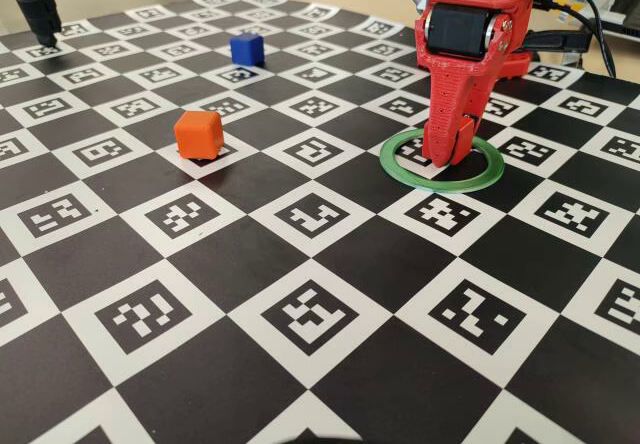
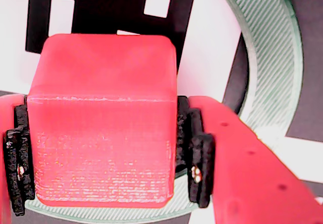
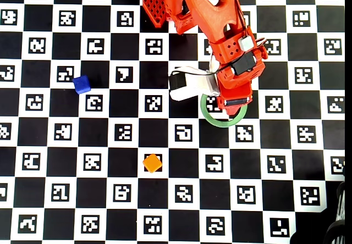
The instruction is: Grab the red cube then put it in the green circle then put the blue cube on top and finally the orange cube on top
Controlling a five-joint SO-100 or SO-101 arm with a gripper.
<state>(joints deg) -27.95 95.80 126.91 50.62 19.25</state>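
Cubes wait on the left of the fixed view: the orange cube (image 1: 199, 134) sits on the checkered desk (image 1: 300, 364) nearer the camera, and the blue cube (image 1: 247, 49) lies further back, both well apart from the ring. Moving right, the gripper (image 1: 446, 154) reaches down inside the green circle (image 1: 441, 162). In the wrist view its dark pads (image 2: 201, 153) pinch the red cube (image 2: 101, 123) on both side faces, with the ring's band showing below and to the right of the cube.

Risk now lies in the release. If the cube hangs above the desk, which I cannot tell, it may bounce or tip when freed. If it sits off-centre, it could land on the ring's edge and rest tilted, spoiling the base for stacking. A sticky pad could also drag the cube sideways as the jaws part.
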